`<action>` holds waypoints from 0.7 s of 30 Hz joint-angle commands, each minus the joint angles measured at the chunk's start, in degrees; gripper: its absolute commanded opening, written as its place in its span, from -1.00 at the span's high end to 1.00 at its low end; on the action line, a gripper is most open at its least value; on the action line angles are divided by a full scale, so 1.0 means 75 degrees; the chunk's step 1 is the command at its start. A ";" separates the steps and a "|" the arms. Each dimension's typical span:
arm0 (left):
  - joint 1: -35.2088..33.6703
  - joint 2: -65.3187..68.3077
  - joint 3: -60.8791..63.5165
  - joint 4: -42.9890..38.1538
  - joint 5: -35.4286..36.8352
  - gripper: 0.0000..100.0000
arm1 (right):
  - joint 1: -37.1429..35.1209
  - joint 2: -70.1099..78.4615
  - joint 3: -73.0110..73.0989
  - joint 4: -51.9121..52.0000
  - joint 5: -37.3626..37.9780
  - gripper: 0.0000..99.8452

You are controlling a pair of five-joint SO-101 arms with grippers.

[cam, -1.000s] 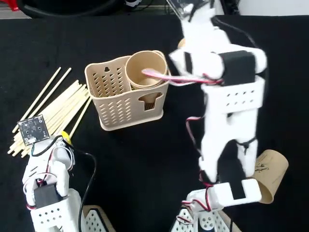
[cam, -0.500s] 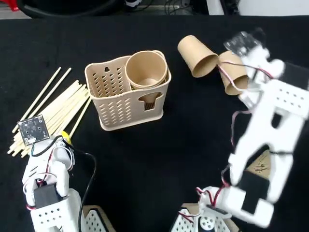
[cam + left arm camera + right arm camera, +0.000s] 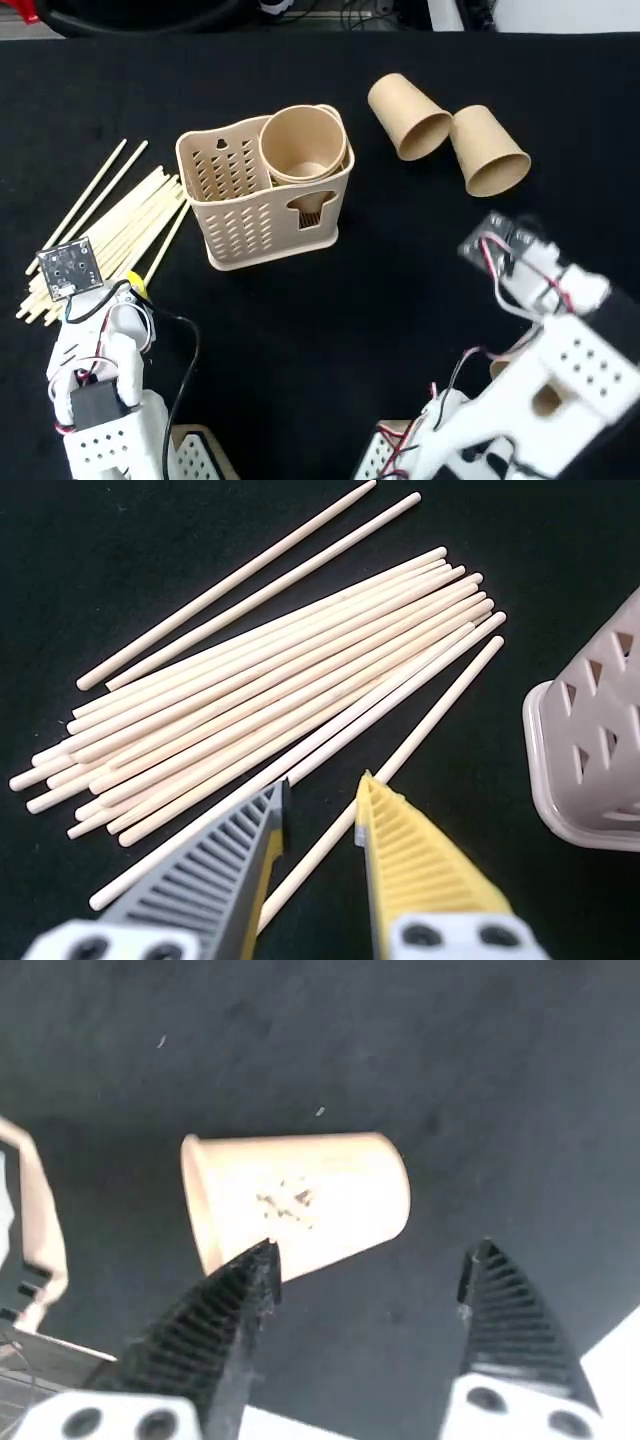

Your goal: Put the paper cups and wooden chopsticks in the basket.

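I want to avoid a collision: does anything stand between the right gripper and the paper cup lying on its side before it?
Nothing visible does: the open right gripper faces the paper cup directly over the black table.

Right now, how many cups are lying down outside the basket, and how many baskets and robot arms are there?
Paper cups lying down: 3
Baskets: 1
Robot arms: 2
Total: 6

Black table (image 3: 300, 340), dark cables (image 3: 140, 18) at far edge
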 commanded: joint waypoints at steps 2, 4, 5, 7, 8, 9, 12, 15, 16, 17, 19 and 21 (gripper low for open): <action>0.0076 -0.0035 -0.0041 -0.0105 -0.0047 0.75 | 0.1114 -0.0486 0.0955 -0.0903 0.1020 0.40; 0.0076 -0.0035 -0.0041 -0.0117 -0.0047 0.75 | 0.1500 -0.0522 0.1319 -0.0949 0.1430 0.40; 0.0076 -0.0035 -0.0041 -0.0117 -0.0047 0.75 | 0.1641 -0.0522 0.1412 -0.0961 0.1465 0.40; 0.0076 -0.0035 -0.0041 -0.0117 -0.0047 0.75 | 0.1817 -0.0533 0.1553 -0.0903 0.1688 0.40; 0.0076 -0.0035 -0.0041 -0.0117 -0.0047 0.75 | 0.1899 -0.0533 0.1682 -0.0891 0.1922 0.40; 0.0076 -0.0035 -0.0041 -0.0117 -0.0047 0.75 | 0.1981 -0.0545 0.1834 -0.0891 0.2122 0.40; 0.0076 -0.0035 -0.0029 -0.0117 -0.0047 0.75 | 0.2145 -0.0545 0.2221 -0.1149 0.2368 0.40; 0.0076 -0.0035 -0.0029 -0.0117 -0.0047 0.75 | 0.2157 -0.0545 0.2725 -0.1805 0.2368 0.40; 0.0076 -0.0035 -0.0029 -0.0117 -0.0047 0.75 | 0.2122 -0.0545 0.2936 -0.2075 0.2356 0.40; 0.0076 -0.0035 -0.0029 -0.0117 -0.0047 0.75 | 0.2098 -0.0545 0.3147 -0.2356 0.2333 0.40; 0.0076 -0.0035 -0.0029 -0.0117 -0.0047 0.75 | 0.1958 -0.0545 0.3663 -0.3188 0.2227 0.40; 0.0076 -0.0035 -0.0029 -0.0117 -0.0047 0.75 | 0.1793 -0.0545 0.4331 -0.4548 0.1700 0.41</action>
